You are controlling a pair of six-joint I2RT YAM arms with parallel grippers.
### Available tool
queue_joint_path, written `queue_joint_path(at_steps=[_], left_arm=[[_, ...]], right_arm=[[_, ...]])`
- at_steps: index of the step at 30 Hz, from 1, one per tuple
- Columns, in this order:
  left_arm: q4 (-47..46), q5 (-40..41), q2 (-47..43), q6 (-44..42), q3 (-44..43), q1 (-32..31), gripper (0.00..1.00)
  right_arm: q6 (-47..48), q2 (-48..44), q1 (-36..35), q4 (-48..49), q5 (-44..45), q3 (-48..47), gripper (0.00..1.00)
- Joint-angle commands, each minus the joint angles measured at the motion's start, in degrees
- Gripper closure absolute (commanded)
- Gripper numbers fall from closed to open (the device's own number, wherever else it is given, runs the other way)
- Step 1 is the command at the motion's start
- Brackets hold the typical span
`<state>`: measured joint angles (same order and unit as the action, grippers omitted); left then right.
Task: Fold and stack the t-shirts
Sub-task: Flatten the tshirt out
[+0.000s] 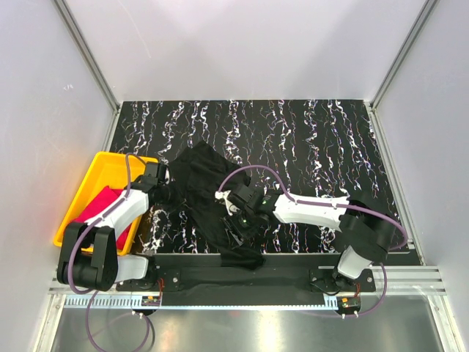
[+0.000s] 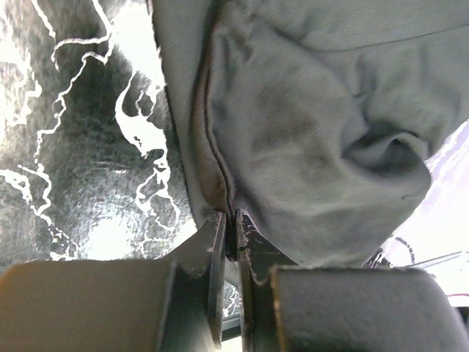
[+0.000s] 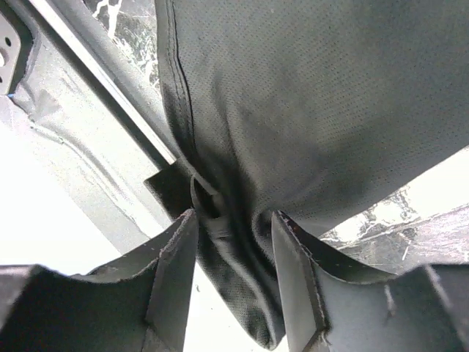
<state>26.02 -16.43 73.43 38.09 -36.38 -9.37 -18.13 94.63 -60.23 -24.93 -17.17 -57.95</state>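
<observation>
The black t-shirt [image 1: 201, 172] lies crumpled on the marbled table, reaching from mid-left down to the near edge. My left gripper [image 1: 165, 187] is at its left edge. In the left wrist view this gripper [image 2: 229, 216] is shut on a seam of the black cloth [image 2: 308, 132]. My right gripper [image 1: 236, 218] is over the shirt's lower part. In the right wrist view this gripper [image 3: 234, 216] is open, and a hanging fold of black cloth [image 3: 308, 95] sits between its fingers, against the right one. The magenta-pink t-shirt [image 1: 102, 209] lies in the yellow tray.
The yellow tray [image 1: 102, 158] stands at the table's left edge, beside my left arm. The table's near edge with its metal rail [image 3: 110, 88] runs just under my right gripper. Grey walls close in the sides and back.
</observation>
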Motion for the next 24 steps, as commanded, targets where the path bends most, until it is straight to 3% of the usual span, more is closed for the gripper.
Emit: queue_joint_path(at_steps=[1, 10, 13, 14, 15, 18, 20, 21, 22, 24], left_arm=[[-0.44, -0.98, -0.39, -0.91, -2.29, 0.31, 0.89], [-0.36, -1.06, -0.92, -1.00, -1.85, 0.31, 0.89], [0.08, -0.98, -1.01, -1.17, -2.03, 0.23, 0.89], [0.17, -1.06, -1.09, -1.08, -2.11, 0.23, 0.89], [0.26, -1.06, -1.18, -1.00, -2.20, 0.31, 0.89], [0.79, -1.07, -1.71, -1.00, -3.17, 0.23, 0.90], [0.96, -0.80, -1.89, -1.00, -3.43, 0.31, 0.90], [0.87, -0.89, -1.71, -1.00, -3.52, 0.31, 0.89], [0.96, -0.89, -1.62, -0.82, -3.70, 0.23, 0.89], [0.87, -1.06, -1.27, -0.82, -3.70, 0.23, 0.89]], right_arm=[[0.29, -0.68, -0.24, 1.20, -1.11, -0.32, 0.47], [0.64, 3.71, -0.24, 1.46, -2.34, -3.48, 0.52], [0.64, 4.07, -0.24, 1.37, -2.96, -4.27, 0.60], [0.55, 3.72, -0.24, 1.29, -2.78, -4.27, 0.66], [0.38, 3.20, -0.24, 1.37, -1.74, -4.19, 0.78], [-0.67, 0.12, -0.15, 1.37, 0.28, -3.49, 0.90], [-0.77, -1.55, -0.24, 1.20, 0.38, -3.22, 0.87], [-0.68, -1.81, -0.24, 1.20, -0.05, -3.13, 0.80], [-0.68, -2.17, -0.24, 0.94, -0.32, -3.30, 0.67], [-1.20, -2.26, -0.24, -0.56, -0.58, -3.83, 0.58]])
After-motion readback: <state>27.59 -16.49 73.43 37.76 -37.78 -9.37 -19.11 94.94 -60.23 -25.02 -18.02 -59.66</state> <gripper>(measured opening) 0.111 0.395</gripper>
